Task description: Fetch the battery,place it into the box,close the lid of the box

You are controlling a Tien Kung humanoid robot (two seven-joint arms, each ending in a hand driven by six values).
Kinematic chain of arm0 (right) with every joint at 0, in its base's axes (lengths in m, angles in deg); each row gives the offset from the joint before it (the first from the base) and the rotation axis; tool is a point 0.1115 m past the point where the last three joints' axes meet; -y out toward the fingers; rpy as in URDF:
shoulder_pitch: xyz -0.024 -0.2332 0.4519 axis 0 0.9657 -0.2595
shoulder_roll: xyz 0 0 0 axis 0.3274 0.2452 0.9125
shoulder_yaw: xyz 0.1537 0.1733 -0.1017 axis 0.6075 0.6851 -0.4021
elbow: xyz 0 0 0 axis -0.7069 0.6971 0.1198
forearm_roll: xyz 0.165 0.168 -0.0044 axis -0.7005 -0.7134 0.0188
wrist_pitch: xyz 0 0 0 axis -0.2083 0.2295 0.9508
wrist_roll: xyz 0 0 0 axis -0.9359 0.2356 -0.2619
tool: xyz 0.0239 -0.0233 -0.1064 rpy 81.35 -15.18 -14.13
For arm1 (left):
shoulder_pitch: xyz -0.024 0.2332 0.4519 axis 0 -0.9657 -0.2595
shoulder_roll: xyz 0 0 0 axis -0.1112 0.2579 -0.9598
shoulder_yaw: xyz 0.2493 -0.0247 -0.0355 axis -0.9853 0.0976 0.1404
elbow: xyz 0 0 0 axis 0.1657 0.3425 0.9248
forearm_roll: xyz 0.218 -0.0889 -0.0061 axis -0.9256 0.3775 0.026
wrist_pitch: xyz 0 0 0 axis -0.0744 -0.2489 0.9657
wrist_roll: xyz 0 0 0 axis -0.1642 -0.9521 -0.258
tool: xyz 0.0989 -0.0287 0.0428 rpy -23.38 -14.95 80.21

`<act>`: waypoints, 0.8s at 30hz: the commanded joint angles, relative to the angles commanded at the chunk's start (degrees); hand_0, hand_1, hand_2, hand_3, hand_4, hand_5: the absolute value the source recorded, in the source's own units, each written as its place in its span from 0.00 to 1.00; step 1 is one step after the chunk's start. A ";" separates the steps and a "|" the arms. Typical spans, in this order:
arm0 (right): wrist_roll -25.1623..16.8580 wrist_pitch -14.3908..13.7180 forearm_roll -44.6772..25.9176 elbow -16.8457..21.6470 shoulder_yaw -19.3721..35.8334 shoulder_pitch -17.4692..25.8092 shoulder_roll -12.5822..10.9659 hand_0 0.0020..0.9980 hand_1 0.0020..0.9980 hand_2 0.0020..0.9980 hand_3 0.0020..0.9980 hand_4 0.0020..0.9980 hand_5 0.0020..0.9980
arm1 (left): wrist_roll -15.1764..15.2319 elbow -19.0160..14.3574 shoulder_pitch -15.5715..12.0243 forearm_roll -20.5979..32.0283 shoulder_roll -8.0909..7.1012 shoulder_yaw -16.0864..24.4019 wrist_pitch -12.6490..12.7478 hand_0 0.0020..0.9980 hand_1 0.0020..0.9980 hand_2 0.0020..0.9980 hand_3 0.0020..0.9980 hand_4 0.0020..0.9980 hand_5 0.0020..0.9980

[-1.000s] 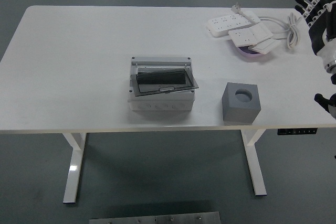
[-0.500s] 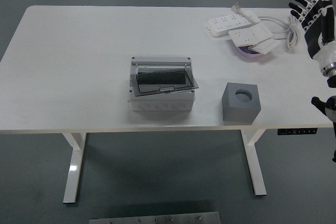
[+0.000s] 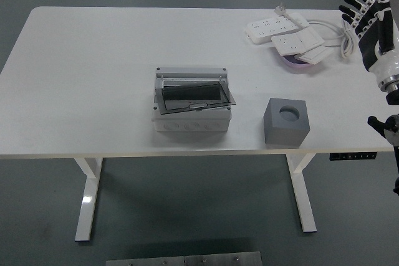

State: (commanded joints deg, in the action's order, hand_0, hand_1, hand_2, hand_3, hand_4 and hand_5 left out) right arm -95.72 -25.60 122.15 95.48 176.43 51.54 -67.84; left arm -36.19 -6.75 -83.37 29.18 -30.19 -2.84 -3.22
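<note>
Nearest us, we see the gray block (image 3: 287, 123) with a round hole; no battery shows in it. We think the hand could knock it over. Next, the box (image 3: 191, 105) sits with its dark lid (image 3: 194, 96) open. Far right, our right hand (image 3: 365, 12) is spread, empty.

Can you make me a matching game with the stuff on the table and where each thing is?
Things:
1. Light grey plastic box with a dark see-through lid
2. Dark grey cube with a round hole on top
3. White power strips with a white cable
4. Robot's right hand, fingers spread

Places:
A. Far right part of the table, near the back
B. Middle of the table
C. At the picture's right edge, over the table's far right corner
D. Near front edge, right of the box

Pairs: 1-B, 2-D, 3-A, 4-C
</note>
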 joint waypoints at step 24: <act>0.09 -0.66 0.06 -0.27 0.19 -1.02 -0.15 0.89 0.81 0.81 0.81 0.97 0.82 | 1.33 -0.03 -0.37 3.19 0.52 -1.76 0.45 0.66 0.70 0.57 0.57 0.63 0.09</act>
State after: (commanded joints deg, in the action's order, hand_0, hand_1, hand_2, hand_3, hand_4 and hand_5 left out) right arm -95.62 -26.25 122.21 95.20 176.62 50.53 -67.99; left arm -34.86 -6.78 -83.74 32.37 -29.67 -4.60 -2.77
